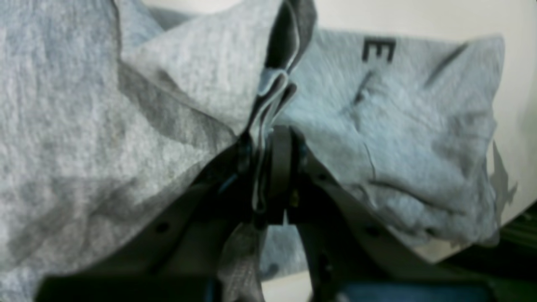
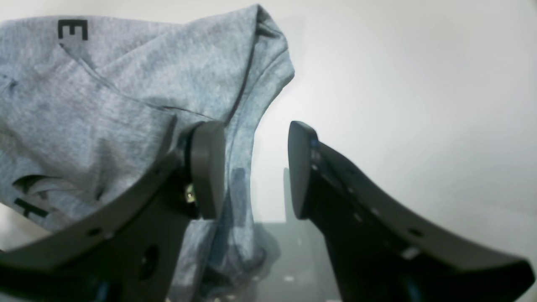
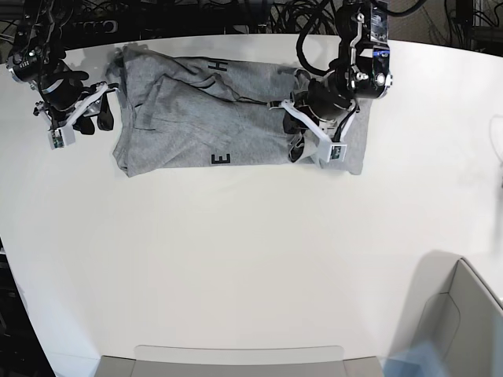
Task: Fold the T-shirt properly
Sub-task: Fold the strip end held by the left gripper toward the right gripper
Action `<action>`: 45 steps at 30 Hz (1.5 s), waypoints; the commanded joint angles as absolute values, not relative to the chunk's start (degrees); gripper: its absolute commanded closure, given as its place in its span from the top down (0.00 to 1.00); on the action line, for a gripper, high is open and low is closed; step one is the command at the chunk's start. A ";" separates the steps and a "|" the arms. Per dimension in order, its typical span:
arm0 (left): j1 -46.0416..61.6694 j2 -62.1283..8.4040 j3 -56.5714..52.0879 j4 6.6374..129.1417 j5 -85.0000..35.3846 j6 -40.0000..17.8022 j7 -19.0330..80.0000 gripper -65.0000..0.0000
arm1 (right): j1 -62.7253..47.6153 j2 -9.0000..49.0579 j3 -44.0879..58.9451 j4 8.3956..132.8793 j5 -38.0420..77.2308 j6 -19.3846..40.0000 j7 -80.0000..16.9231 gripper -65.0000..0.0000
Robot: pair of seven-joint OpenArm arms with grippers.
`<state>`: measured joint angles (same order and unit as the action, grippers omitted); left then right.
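Note:
The heather-grey T-shirt (image 3: pixel 196 118) lies crumpled across the far part of the white table (image 3: pixel 251 259), with black letters showing on it. In the left wrist view my left gripper (image 1: pixel 268 167) is shut on a bunched fold of the T-shirt (image 1: pixel 84 126), which rises out between the fingers. In the base view this gripper (image 3: pixel 295 133) sits on the shirt's right part. My right gripper (image 2: pixel 251 167) is open at the shirt's left edge (image 2: pixel 105 105). Cloth lies behind its left finger (image 2: pixel 207 167), but nothing is clamped. In the base view it (image 3: pixel 100 116) is just left of the shirt.
A grey bin (image 3: pixel 464 314) stands at the near right corner, and a flat grey tray (image 3: pixel 236 361) lies along the near edge. Cables (image 3: pixel 196 16) run behind the table's far edge.

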<state>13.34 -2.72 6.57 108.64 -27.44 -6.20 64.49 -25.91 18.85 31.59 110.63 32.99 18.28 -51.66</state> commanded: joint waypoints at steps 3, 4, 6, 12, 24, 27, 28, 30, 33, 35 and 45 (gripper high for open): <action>13.14 -2.68 9.27 109.93 -28.70 -6.55 64.66 0.23 | -25.63 19.74 31.96 111.69 33.71 18.77 -50.68 0.38; 13.14 -2.68 10.15 110.46 -28.70 -6.55 64.40 0.27 | -25.54 19.74 31.96 111.69 33.71 18.77 -50.68 0.38; 12.88 -2.59 11.30 111.16 -28.88 -6.55 63.69 0.30 | -25.45 19.74 31.96 111.69 33.71 18.77 -50.51 0.38; 12.79 -2.42 11.74 112.48 -33.19 -6.55 54.99 0.24 | -25.01 19.47 31.96 111.87 34.24 18.86 -50.15 0.38; 13.32 -4.44 3.82 112.31 -40.04 -6.55 54.73 0.10 | -26.15 19.82 33.89 109.41 60.79 26.42 -48.13 0.45; 13.32 -4.88 3.56 112.31 -40.75 -6.55 54.73 0.10 | -26.07 19.03 34.07 106.59 60.70 27.47 -47.96 0.48; 13.41 -4.97 3.47 112.31 -40.75 -6.55 54.73 0.10 | -25.71 18.86 34.15 105.01 60.70 27.91 -47.87 0.48; 14.29 -5.67 3.65 112.31 -40.84 -6.64 54.73 0.09 | -25.19 18.68 35.03 100.88 60.62 29.14 -47.87 0.48; 14.37 -5.67 3.74 112.22 -40.84 -6.64 54.73 0.09 | -24.92 18.59 36.62 95.52 60.62 30.99 -47.78 0.48; 14.37 -5.67 3.82 112.22 -40.84 -6.64 54.73 0.09 | -24.40 18.68 36.62 93.49 60.62 32.04 -47.78 0.48; 14.29 -5.58 3.38 112.13 -40.84 -6.64 54.73 0.09 | -22.81 17.27 35.82 84.70 50.86 32.13 -44.00 0.48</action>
<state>14.72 -5.56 3.62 111.26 -40.16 -6.22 55.57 -23.16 16.29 35.51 83.83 49.98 31.29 -45.39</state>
